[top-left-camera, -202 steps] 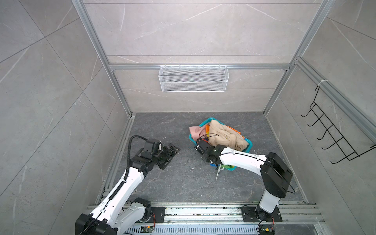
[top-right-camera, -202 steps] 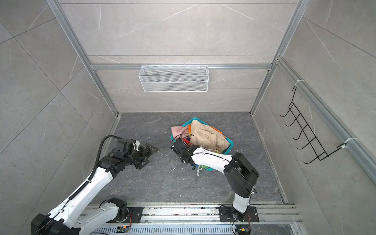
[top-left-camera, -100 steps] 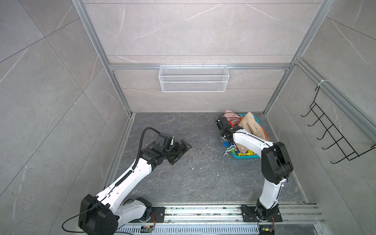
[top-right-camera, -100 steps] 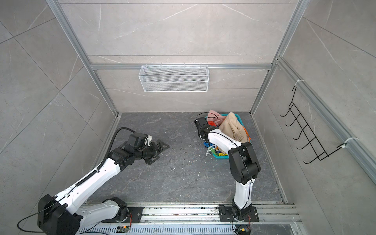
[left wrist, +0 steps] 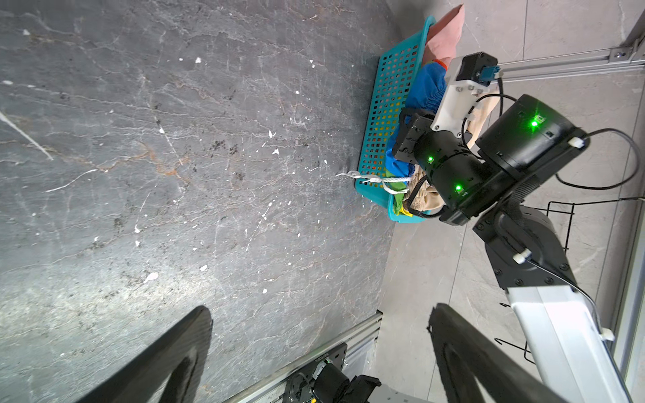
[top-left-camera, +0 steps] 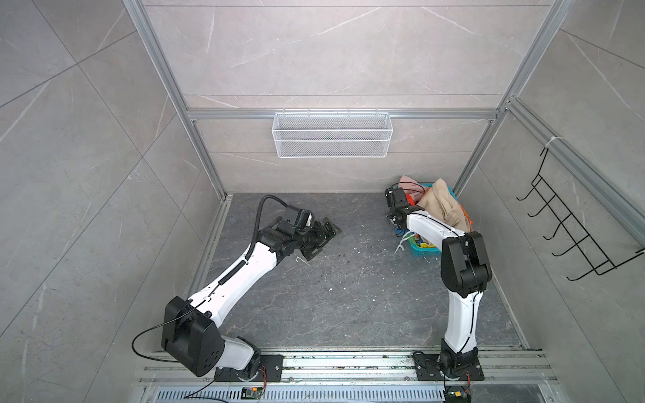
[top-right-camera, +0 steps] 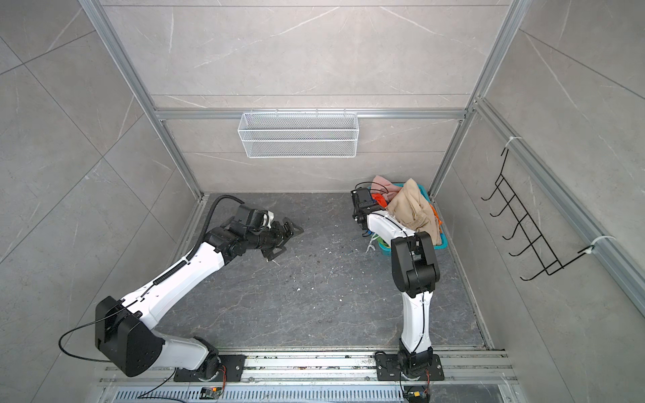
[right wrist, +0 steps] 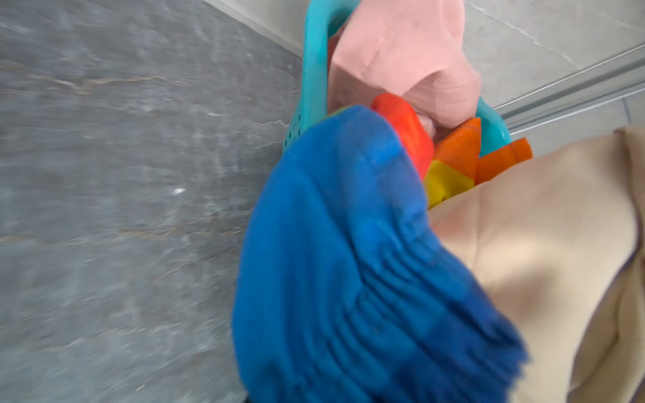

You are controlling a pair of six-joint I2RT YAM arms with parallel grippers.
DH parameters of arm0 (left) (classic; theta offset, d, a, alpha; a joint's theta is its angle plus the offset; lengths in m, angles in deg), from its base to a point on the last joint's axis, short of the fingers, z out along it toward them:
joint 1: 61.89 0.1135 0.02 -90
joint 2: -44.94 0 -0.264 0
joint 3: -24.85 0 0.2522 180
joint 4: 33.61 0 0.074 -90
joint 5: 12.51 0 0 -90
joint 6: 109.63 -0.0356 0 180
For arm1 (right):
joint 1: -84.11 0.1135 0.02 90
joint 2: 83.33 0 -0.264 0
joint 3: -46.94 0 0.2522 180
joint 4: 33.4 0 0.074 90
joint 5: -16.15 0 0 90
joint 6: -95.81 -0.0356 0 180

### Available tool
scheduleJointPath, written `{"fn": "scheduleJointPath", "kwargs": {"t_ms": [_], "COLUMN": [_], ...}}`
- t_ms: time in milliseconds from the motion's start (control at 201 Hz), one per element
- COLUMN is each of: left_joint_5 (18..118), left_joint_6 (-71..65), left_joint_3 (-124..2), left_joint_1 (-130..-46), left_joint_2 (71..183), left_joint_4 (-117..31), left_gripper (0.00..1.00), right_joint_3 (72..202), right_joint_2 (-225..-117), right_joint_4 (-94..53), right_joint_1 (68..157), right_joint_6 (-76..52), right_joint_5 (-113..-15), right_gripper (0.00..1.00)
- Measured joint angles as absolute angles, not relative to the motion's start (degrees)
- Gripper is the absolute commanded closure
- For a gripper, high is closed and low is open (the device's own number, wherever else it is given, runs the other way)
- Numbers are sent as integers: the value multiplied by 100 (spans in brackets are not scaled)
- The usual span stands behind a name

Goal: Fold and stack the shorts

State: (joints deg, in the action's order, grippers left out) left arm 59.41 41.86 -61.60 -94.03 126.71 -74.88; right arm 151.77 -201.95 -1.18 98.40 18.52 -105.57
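Note:
The teal basket (top-left-camera: 424, 249) (left wrist: 384, 104) stands in the far right corner and holds all three shorts. The beige shorts (top-left-camera: 445, 206) (right wrist: 541, 226) lie on top. At the far end the pink shorts (top-left-camera: 408, 183) (right wrist: 401, 59) stick up. The rainbow-striped shorts (right wrist: 331, 226) (left wrist: 427, 87) drape their blue waistband over the basket's left rim. My right gripper (top-left-camera: 393, 219) (left wrist: 405, 139) is shut on that waistband at the rim; its fingers are hidden by the cloth. My left gripper (top-left-camera: 323, 242) (left wrist: 321, 324) hovers open and empty over the floor's left middle.
A white drawstring (top-left-camera: 401, 244) hangs out of the basket onto the dark stone floor (top-left-camera: 331, 279). A white wire shelf (top-left-camera: 331, 139) hangs on the back wall. A black hook rack (top-left-camera: 572, 230) hangs on the right wall. Metal rails edge the floor.
The right gripper has gone from the floor's middle to the far right corner, and the basket with the shorts went with it. The left arm has reached farther toward the middle, still open.

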Motion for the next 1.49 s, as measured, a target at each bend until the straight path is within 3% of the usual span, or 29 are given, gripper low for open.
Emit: {"fn": "scheduleJointPath", "kwargs": {"t_ms": [603,802,956,1076,1290,1494], "left_joint_5": [5895,5895,5901,5908,5965,5991], "left_joint_6": [4144,4142,4068,3904,3511,3082], "left_joint_3": [-6521,-6521,-6521,-6593,-7071,-7900], "left_joint_1": [-9449,-9449,-9449,-9451,-9515,-9871], "left_joint_2": [13417,13410,13377,13358,13432,14112], "left_joint_4": [-7558,-7555,-7555,-7564,-7584,-7789], "left_gripper": [0,0,0,0,0,0], "right_joint_3": [13994,13633,13640,13666,13778,13727], "right_joint_2": [-19636,-19280,-18895,-18193,-16810,-16749], "right_joint_4": [-1267,-992,-474,-56,623,1238], "right_joint_1": [9634,9614,9601,9595,9254,8154], "right_joint_6": [2300,2023,1527,978,-397,-1402], "right_joint_5": [-10557,-10481,-10055,-9657,-9003,-8079], "right_gripper": [81,47,12,1,1,8]}}
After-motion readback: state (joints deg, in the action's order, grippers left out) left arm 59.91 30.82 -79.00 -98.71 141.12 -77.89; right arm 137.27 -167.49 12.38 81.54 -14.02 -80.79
